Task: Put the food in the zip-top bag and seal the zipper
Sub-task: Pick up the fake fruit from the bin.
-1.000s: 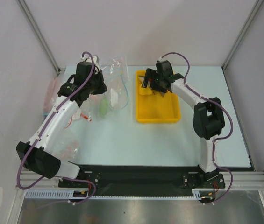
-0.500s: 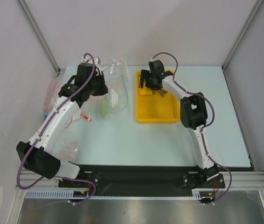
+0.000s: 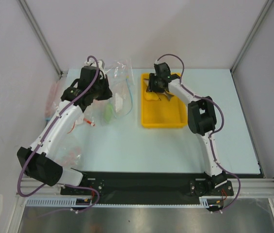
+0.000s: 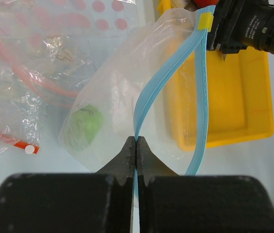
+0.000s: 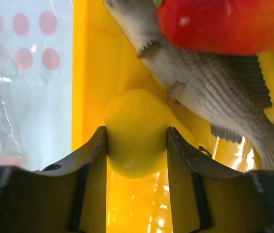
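Note:
The clear zip-top bag (image 4: 119,85) lies left of the tray, and a green vegetable (image 4: 86,127) shows through its plastic. My left gripper (image 4: 136,141) is shut on the bag's light-blue zipper (image 4: 170,73), holding one side of the mouth up. Over in the yellow tray (image 3: 168,116), my right gripper (image 5: 137,131) is down in the far left corner. Both of its fingers press against a yellow fruit (image 5: 136,145). Just beyond that fruit lie a grey fish (image 5: 209,82) and a red round fruit (image 5: 224,24).
Other clear bags with red strips (image 4: 25,82) lie crumpled left of the zip-top bag, and one more (image 3: 71,155) sits by the left arm's base. The right arm's black wrist (image 4: 253,24) hangs over the tray's far end.
The right gripper has shifted a little left into the tray's far corner and its jaws have come in onto the yellow fruit. The left gripper has held still on the zipper.

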Motion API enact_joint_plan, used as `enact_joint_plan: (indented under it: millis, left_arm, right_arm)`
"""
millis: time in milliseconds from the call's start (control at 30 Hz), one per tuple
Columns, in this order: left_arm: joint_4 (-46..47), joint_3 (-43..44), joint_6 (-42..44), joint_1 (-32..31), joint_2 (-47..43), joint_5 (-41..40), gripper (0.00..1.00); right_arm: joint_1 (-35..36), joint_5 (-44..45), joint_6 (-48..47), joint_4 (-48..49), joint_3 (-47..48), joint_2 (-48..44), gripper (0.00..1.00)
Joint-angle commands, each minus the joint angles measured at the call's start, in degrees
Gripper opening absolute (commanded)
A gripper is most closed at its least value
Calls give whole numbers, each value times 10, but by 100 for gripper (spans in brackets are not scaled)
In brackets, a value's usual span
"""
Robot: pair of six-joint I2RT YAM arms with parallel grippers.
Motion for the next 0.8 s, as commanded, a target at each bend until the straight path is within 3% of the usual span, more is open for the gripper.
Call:
enact_joint_plan:
  millis: [0, 400, 767]
  left_arm:
    - [19, 16, 9, -6, -1, 9, 0]
    - [40, 30, 7, -24, 35, 23, 0]
    - [34, 86, 5, -34, 89, 63, 0]
  right_arm:
    - [-3, -10, -11, -19, -58, -60, 34]
    - [-27, -89, -8, 43, -185, -238, 26]
    - [-7, -289, 19, 185, -284, -414, 29]
